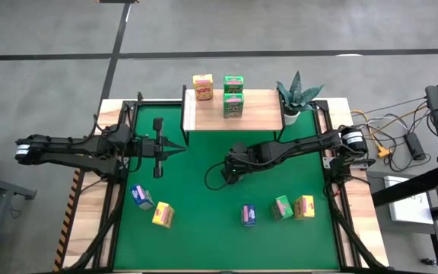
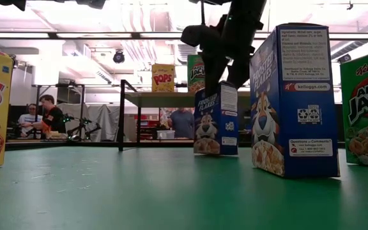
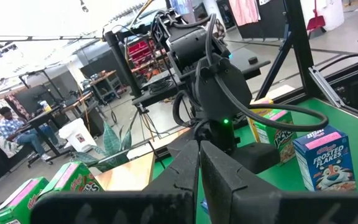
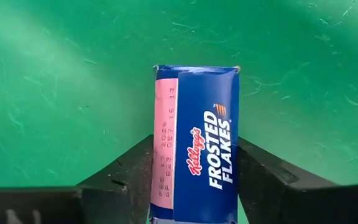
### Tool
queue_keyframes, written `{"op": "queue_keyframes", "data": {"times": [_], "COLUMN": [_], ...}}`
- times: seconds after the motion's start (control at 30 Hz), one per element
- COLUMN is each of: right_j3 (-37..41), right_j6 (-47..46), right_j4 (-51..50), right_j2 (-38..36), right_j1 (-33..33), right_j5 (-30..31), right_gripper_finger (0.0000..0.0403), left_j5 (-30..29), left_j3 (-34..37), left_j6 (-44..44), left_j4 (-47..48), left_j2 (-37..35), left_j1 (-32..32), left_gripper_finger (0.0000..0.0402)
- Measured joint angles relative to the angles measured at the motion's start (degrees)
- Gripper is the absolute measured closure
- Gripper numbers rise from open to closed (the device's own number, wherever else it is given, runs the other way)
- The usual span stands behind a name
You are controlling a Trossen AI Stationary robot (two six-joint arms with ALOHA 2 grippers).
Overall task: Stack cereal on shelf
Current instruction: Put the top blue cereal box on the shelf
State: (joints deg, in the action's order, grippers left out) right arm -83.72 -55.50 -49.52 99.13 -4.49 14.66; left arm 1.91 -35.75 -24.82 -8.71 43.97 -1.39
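Note:
My right gripper (image 1: 230, 169) is at mid-table, pointing down and shut on a blue cereal box (image 4: 196, 155), which the low view shows as an upright blue box (image 2: 216, 121). My left gripper (image 1: 182, 147) waits shut and touching nothing left of centre, in front of the shelf. The pale wood shelf (image 1: 261, 114) at the far edge carries one yellow box (image 1: 202, 87) and two green boxes (image 1: 233, 105). Near the front, standing on the mat, are a blue box (image 1: 141, 196), a yellow box (image 1: 163, 215), a blue box (image 1: 249, 215), a green box (image 1: 282, 207) and a yellow box (image 1: 304, 206). My right gripper pinches the blue box at its top end (image 4: 166, 186) between the two fingers (image 4: 132, 171), one on each broad face. The fingers come from above, pointing down. The box is upright; its bottom (image 2: 214, 153) is at the mat, and whether it is lifted clear I cannot tell.
A potted spiky plant (image 1: 298, 95) stands at the shelf's right end. A black frame rail (image 1: 128, 144) borders the green mat. Open mat lies between the shelf and the front row of boxes. People sit beyond the table (image 2: 46, 115).

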Motion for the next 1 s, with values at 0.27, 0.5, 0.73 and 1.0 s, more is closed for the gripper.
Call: {"op": "queue_keyframes", "data": {"times": [0.27, 0.5, 0.73, 1.0], "right_j3": [0.0, -3.03, -10.71, -16.17], "right_j6": [5.18, 17.31, 33.56, 49.24], "right_j4": [-0.15, -5.75, -20.44, -21.2], "right_j2": [-2.39, -10.08, -18.14, -22.71], "right_j1": [0.01, 1.32, 4.71, 13.7], "right_j5": [-1.55, -8.72, -6.9, 2.88], "right_gripper_finger": [0.0249, 0.0256, 0.0257, 0.0257], "left_j5": [-0.01, 0.0, 0.0, 0.0], "left_j3": [0.0, 0.0, 0.0, 0.0], "left_j6": [0.04, 0.26, 0.74, 0.87], "left_j4": [0.0, -0.06, -0.62, -1.38], "left_j2": [-0.01, 0.0, 0.0, -0.02], "left_j1": [-0.02, -0.02, -0.01, -0.02], "left_gripper_finger": [0.0402, 0.0402, 0.0402, 0.0402]}}
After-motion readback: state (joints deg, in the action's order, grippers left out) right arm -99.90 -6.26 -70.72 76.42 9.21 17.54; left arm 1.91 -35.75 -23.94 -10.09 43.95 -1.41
